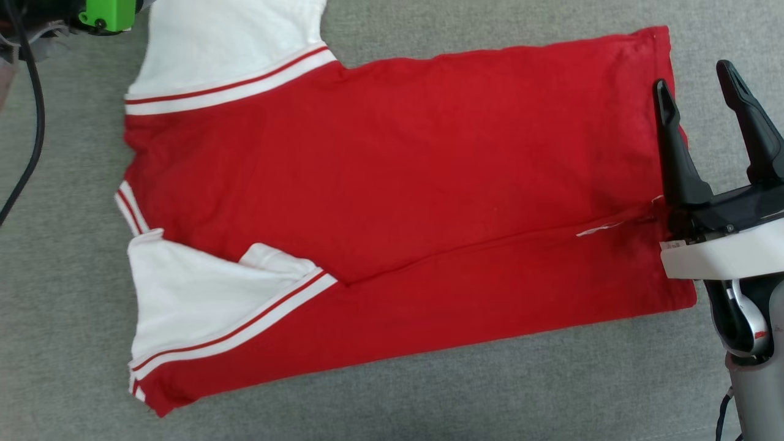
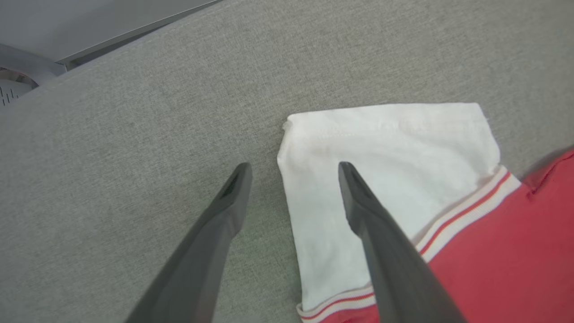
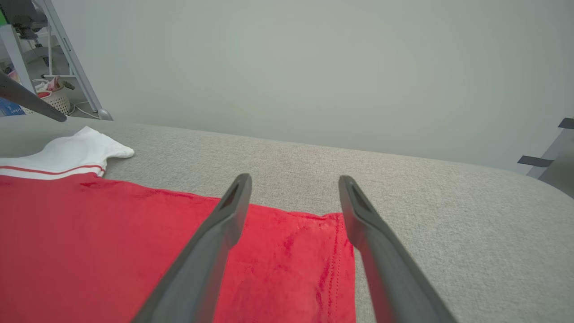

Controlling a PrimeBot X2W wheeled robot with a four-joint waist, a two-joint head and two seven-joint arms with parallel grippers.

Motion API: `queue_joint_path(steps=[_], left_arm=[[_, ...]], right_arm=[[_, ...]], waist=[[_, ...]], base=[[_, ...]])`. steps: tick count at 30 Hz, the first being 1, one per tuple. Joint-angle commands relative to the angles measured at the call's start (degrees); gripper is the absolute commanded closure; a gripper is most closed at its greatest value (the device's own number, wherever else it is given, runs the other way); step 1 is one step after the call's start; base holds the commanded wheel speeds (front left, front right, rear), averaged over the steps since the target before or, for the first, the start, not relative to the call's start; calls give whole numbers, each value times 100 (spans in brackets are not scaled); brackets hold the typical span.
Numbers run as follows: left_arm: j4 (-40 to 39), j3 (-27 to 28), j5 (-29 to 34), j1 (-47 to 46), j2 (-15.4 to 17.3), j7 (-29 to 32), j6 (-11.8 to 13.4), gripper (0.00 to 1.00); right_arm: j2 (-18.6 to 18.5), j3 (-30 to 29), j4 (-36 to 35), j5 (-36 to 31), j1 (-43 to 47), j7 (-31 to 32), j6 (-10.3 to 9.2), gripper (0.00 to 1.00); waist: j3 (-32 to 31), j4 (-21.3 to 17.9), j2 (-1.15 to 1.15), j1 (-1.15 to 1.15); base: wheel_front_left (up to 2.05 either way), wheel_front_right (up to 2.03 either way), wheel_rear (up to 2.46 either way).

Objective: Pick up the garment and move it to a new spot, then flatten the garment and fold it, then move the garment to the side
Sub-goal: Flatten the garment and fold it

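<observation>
Right gripper (image 1: 693, 76) jaws apart at far hem corner (image 3: 325, 229) | left gripper (image 2: 294, 166) spread over white short sleeve (image 2: 403, 148) | red jersey T-shirt (image 1: 398, 171), near edge folded in, on grey fabric table (image 1: 490, 398) | advice: pinch both ends low, lift together.

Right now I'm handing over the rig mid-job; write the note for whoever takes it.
Left gripper: jaws open, empty, over the edge of the far white sleeve.
Right gripper: jaws open, empty, at the hem of the shirt.
The shirt lies flat on the grey pad, near long side seemingly folded in.
Done: flattened, first fold apparently made.
Left: fold far side, finish folding, move it aside.
</observation>
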Motion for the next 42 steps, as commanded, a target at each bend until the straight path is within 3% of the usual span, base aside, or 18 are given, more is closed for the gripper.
queue_joint_path(steps=[1,9,10,11,16,22,30,35,39,42], left_arm=[[77,-50,33,-130,-30,55,-35,0],[453,-315,18,-53,-96,439,-85,0],[448,-367,44,-25,-73,450,-95,13],[453,-389,14,31,-61,448,-104,100],[318,-387,-49,213,-20,-106,-137,100],[-69,-449,-45,363,9,-862,-145,100],[-919,-760,9,594,157,-1624,-146,100],[-1371,-886,84,696,203,-1990,-146,100],[-1619,-954,150,746,197,-2160,-147,100],[-1737,-971,193,758,176,-2264,-147,100]], right_arm=[[-14,9,28,2,-124,-61,-5,0],[-21,-20,185,9,-221,-176,-5,0],[-21,-36,202,16,-229,-184,-5,0],[-23,-55,225,19,-237,-194,-5,0],[-231,-195,257,61,-450,-156,-5,0],[-832,-134,421,252,-929,636,-5,0],[-1770,329,1121,1176,-1841,2507,-5,0],[-2274,729,1603,1863,-2316,4042,-5,0],[-2506,1054,1909,2251,-2550,5116,-5,0],[-2550,1182,2121,2321,-2718,5525,-5,0]], waist=[[355,-270,0,-1],[519,-312,0,-1],[509,-308,0,-1],[484,-298,0,-1],[158,-143,0,-1],[-269,98,0,-1],[-576,495,0,-1],[-603,737,0,-1],[-549,898,0,-1],[-466,998,0,-1]], base=[[0,0,0],[0,0,0],[0,0,0],[0,0,0],[0,0,0],[0,0,0],[0,0,0],[0,0,0],[0,0,0],[0,0,0]])
